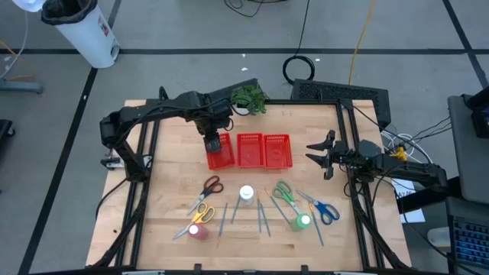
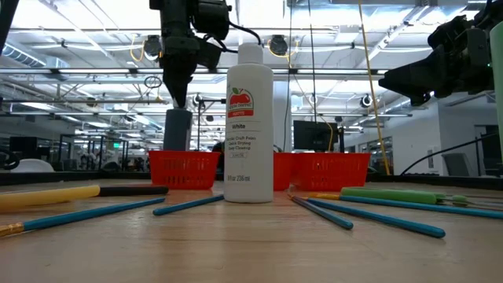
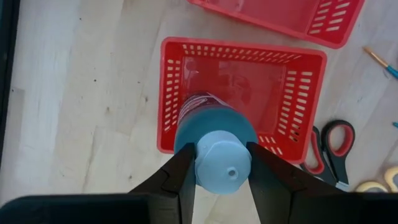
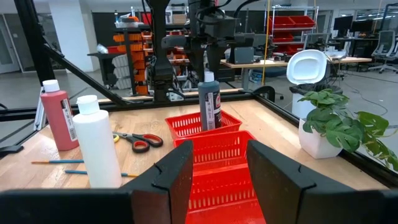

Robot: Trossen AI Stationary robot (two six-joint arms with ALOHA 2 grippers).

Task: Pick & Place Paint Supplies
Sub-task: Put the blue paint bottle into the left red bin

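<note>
1. White bottle (image 2: 249,126) stands upright at mid-table; its label carries an apple logo, and the word "White" reads clearly. The smaller print below is too fine to read.
2. Left claw (image 3: 219,171) holds a dark bottle (image 3: 214,140) by its blue cap, fingers (image 3: 180,177) pressed on both sides of the cap. The bottle hangs upright over the left tray (image 3: 301,93), lower end inside it; whether it touches the floor of the tray cannot be told. Its label is red but not readable.
3. Right claw (image 4: 214,168) hovers off to the right of the trays, fingers parted, nothing between them.
4. Three red trays (image 1: 250,150) sit in a row; all places below are given from them.
5. In front of the trays: the white bottle, a pink bottle (image 1: 198,231) front-left, a green-capped bottle (image 1: 302,222) front-right.
6. Scissors in front: red-handled pair (image 1: 211,186) and yellow pair (image 1: 200,213) front-left, green pair (image 1: 284,192) and blue pair (image 1: 322,208) front-right.
7. Thin brushes (image 1: 262,216) lie between the scissors, in front of the trays.
8. Plant (image 1: 248,98) stands behind the trays.
9. In the low view the trays are partly hidden behind the white bottle.
</note>
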